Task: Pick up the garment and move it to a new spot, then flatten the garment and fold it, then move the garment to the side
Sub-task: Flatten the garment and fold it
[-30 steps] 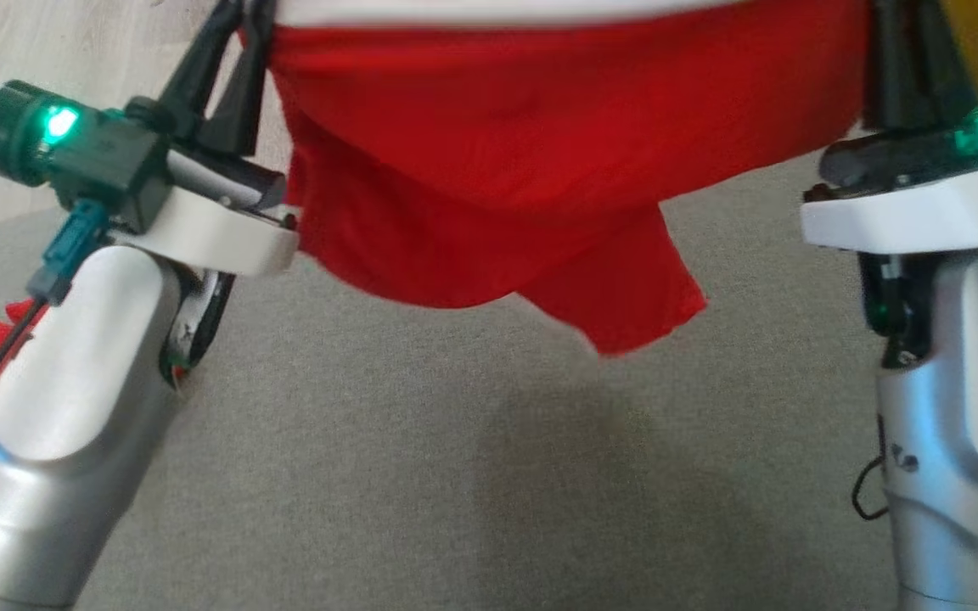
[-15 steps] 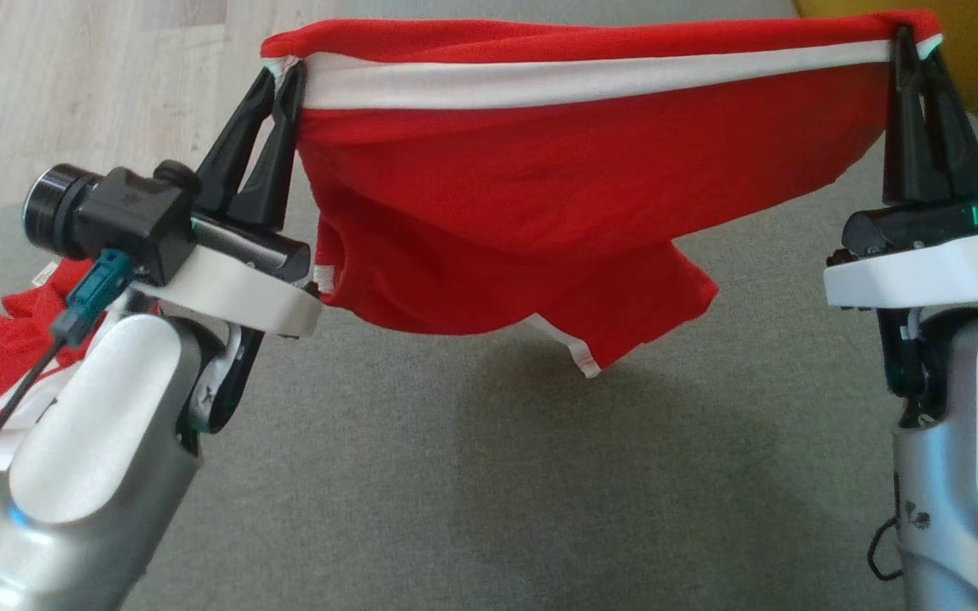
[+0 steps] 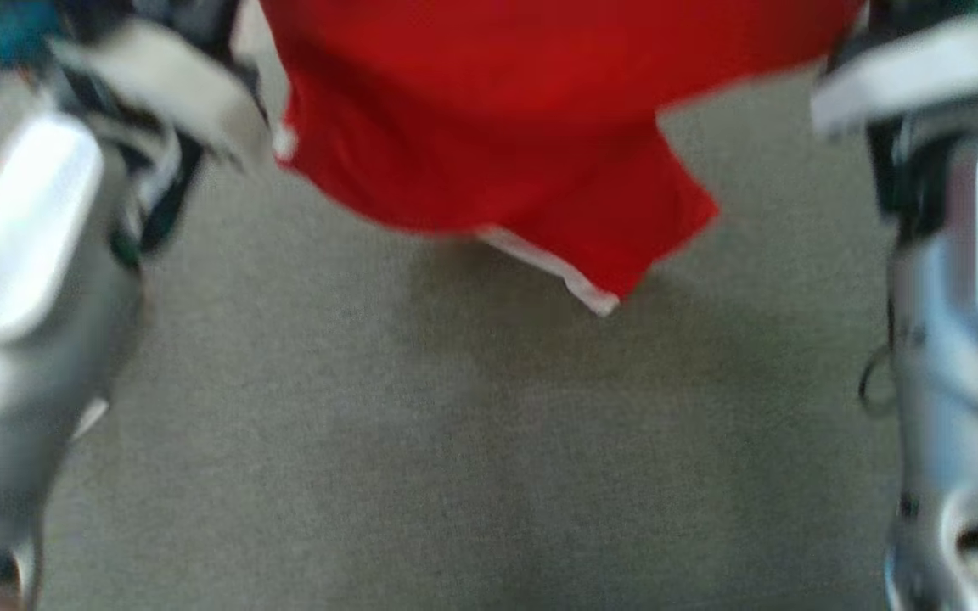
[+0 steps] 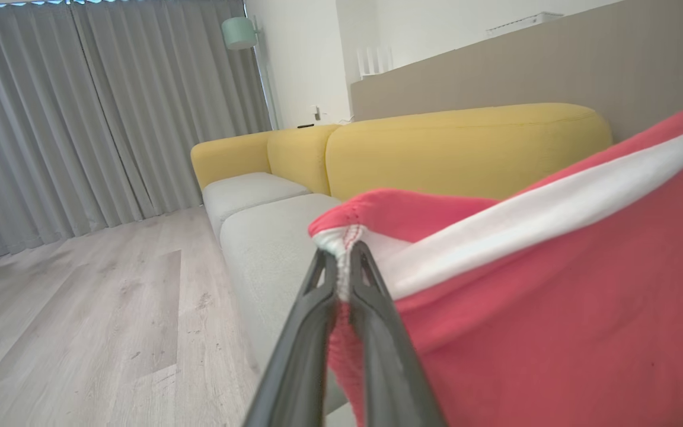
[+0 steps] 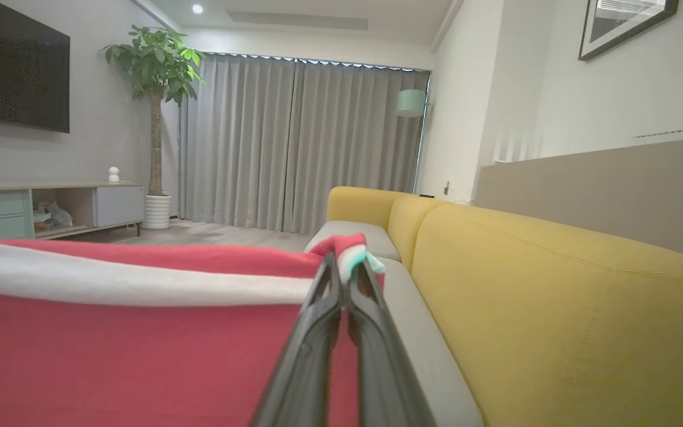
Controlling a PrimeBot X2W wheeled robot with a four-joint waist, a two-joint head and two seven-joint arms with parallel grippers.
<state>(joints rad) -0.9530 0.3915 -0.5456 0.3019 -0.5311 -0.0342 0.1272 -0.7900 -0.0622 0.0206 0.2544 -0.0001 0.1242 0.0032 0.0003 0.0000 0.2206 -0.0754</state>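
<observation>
Hanging between them, the garment [image 3: 497, 110] is pinched by left jaws and right jaws.

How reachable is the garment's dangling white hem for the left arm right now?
Probably not. The left gripper is shut on a top corner of the garment, as is the right gripper; the hem hangs below, so reaching it means letting go.

Head view smeared by motion blur, soft shadow on the grey fabric seat [image 3: 455, 475] beneath the red cloth garment [image 3: 497, 110], wrist views sharp, evenly daylit, edges bowed.
</observation>
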